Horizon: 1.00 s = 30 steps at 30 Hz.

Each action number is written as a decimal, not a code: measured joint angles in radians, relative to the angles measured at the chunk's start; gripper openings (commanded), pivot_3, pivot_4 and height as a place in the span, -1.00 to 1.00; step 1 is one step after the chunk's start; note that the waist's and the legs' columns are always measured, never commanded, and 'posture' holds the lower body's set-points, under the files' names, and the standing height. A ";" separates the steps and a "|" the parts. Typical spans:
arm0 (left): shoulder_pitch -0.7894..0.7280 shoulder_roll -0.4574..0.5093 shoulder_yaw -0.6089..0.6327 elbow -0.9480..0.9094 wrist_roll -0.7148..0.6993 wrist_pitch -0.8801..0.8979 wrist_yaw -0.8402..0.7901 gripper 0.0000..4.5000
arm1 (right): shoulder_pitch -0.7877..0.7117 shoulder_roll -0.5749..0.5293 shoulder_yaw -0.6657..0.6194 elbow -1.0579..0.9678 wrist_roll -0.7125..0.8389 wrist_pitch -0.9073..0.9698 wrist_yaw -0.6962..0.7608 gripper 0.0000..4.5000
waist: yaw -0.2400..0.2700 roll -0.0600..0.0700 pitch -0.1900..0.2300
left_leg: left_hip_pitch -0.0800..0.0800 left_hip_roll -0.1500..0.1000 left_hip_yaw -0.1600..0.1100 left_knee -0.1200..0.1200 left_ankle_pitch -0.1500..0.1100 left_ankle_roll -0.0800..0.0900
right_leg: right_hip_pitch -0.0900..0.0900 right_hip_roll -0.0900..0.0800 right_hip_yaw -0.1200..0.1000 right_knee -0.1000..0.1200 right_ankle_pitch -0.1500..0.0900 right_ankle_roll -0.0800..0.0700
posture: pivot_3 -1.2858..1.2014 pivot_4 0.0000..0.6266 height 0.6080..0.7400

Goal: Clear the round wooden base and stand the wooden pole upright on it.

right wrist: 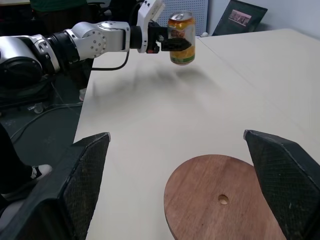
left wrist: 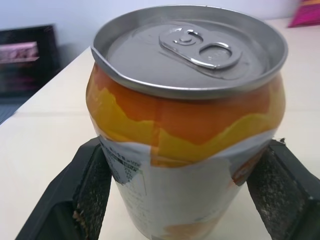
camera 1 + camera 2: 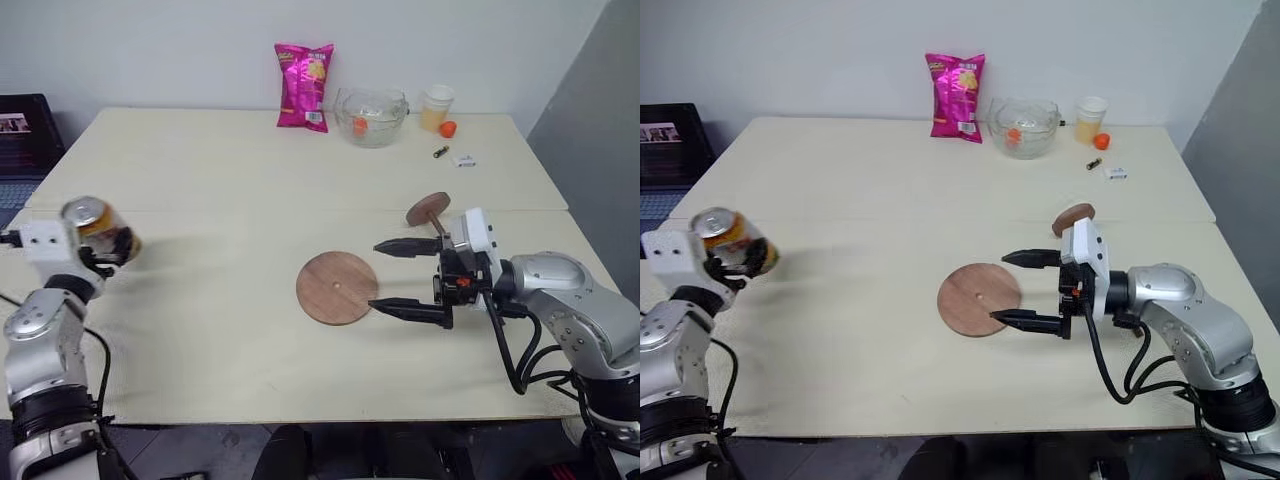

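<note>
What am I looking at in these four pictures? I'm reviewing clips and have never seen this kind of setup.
A two-armed humanoid robot stands at a pale table. Two pictures come from cameras in its head, looking down over its arms; the other two from cameras on its wrists, looking along the black fingers. The left gripper holds an orange drink can in the air over the table's left edge. The right gripper is open and empty, next to the round wooden base, a flat disc with a small centre hole and nothing on it. The wooden pole lies just behind that arm. At the far edge are a pink snack bag, a glass bowl and a cup.
</note>
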 measured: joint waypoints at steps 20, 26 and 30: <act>-0.021 0.014 0.005 0.117 -0.040 0.015 0.032 0.99 | -0.009 0.004 0.009 0.007 -0.010 -0.008 0.013 1.00 | -0.002 -0.003 -0.001 | 0.000 0.000 0.000 0.000 0.000 0.000 | 0.000 -0.001 0.000 0.000 0.000 0.000 | 0.03 -0.52 1.00; -0.019 0.014 0.024 0.114 -0.066 0.019 0.033 0.99 | -0.009 0.001 0.009 0.007 -0.010 -0.008 0.014 1.00 | -0.002 -0.003 -0.001 | 0.000 0.000 0.000 0.000 0.000 0.000 | 0.000 -0.001 0.000 0.000 0.000 0.000 | 0.03 -0.52 1.00; 0.034 0.014 0.032 0.076 -0.068 0.032 0.033 0.99 | -0.009 0.000 0.009 0.007 -0.009 -0.008 0.015 1.00 | -0.003 -0.003 -0.001 | 0.000 0.000 0.000 0.000 0.000 0.000 | 0.000 -0.001 0.000 0.000 0.000 0.000 | 0.03 -0.52 1.00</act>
